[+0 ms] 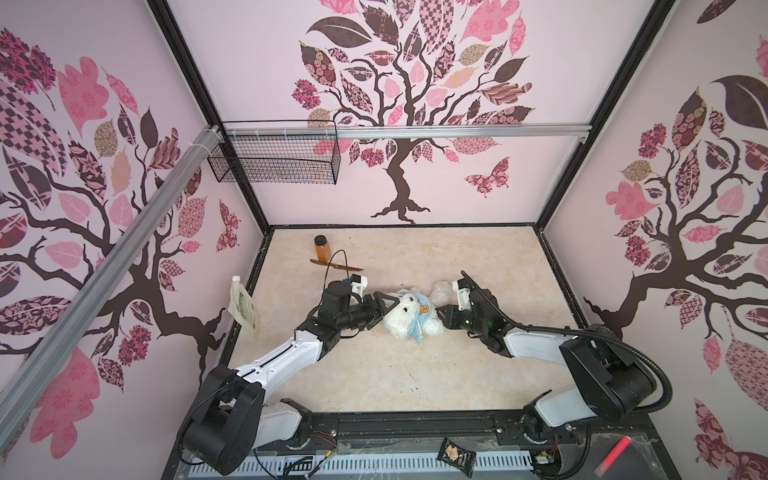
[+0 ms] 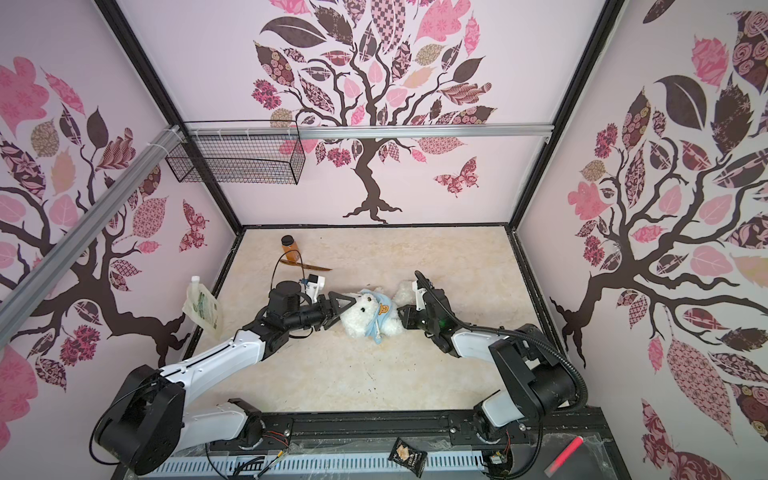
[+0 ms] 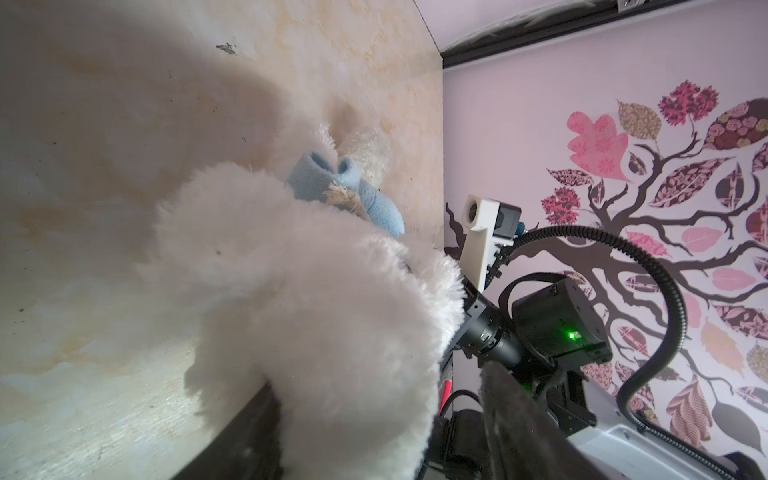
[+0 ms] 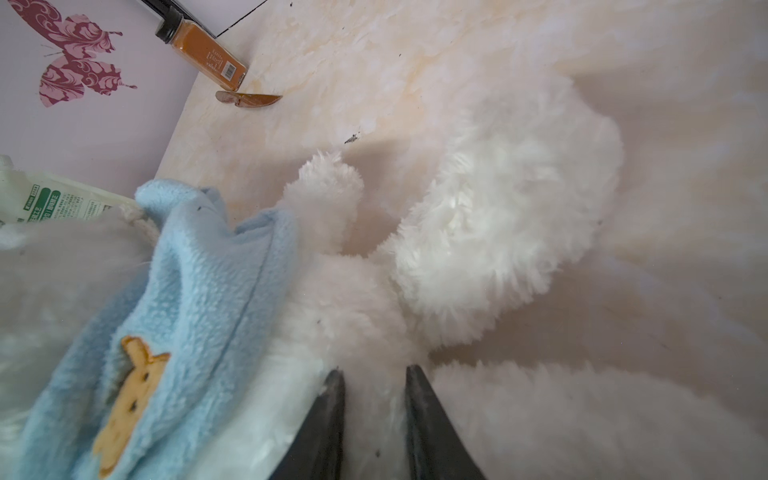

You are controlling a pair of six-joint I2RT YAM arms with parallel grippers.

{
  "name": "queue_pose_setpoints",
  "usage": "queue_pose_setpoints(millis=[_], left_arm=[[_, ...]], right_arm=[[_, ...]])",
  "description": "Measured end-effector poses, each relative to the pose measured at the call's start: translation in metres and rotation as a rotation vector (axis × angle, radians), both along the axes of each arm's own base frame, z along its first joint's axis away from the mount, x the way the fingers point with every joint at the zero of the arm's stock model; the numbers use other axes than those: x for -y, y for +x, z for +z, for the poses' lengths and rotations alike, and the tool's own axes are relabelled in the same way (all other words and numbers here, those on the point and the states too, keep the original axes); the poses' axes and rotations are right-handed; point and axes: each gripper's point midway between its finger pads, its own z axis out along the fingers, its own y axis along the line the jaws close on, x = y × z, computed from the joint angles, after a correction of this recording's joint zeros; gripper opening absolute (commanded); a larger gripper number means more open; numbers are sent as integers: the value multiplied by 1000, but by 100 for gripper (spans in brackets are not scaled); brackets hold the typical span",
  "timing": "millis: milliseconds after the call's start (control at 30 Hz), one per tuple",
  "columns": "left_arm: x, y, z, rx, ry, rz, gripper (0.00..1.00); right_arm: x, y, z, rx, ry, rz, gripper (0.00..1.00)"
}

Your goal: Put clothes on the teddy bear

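The bear lies on the counter between both claws, head by the left claw, legs by the right claw. The left claw is released, its jaws spread around the head. The right claw's jaws stand narrow with white fur between them; whether they pinch it I cannot tell.

The shirt sits bunched high on the chest, just beyond the right claw's tips. The step is probably drawing it down over the belly. Done well, the right claw takes the blue hem, not fur, and pulls toward itself while the left claw steadies the head.

The right wrist view shows the hem, the patch and the bare belly close up. The top views show both claws together.
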Motion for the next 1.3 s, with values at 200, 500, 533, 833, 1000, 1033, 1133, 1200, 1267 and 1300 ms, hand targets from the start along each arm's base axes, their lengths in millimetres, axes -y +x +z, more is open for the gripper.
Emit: queue_pose_setpoints(millis=[200, 500, 533, 833, 1000, 1033, 1133, 1200, 1267, 1300], left_arm=[[0, 5, -21, -19, 51, 11, 56], [-9, 10, -51, -65, 131, 39, 11], [-10, 11, -52, -75, 126, 37, 6], [-25, 15, -40, -218, -46, 25, 0], [-27, 12, -34, -298, -139, -9, 0], [-27, 11, -32, -307, -148, -16, 0], [-24, 9, -26, -332, -177, -38, 0], [-22, 9, -22, -349, -200, -44, 0], [-21, 8, -19, -371, -220, -46, 0], [-20, 7, -18, -378, -228, -49, 0]], right_arm=[[-6, -3, 1, 6, 3, 17, 29], [1, -8, 6, 30, -68, 21, 45], [4, -10, 11, 41, -83, 21, 47], [5, -49, 73, 205, -46, 128, 41], [-15, -97, 56, 235, -21, 282, 30], [-16, -102, 50, 237, -17, 296, 28], [-15, -108, 40, 255, -7, 303, 23], [-16, -111, 37, 286, -8, 311, 23], [-22, -116, 34, 316, -9, 335, 23], [-24, -117, 34, 325, -7, 341, 23]])
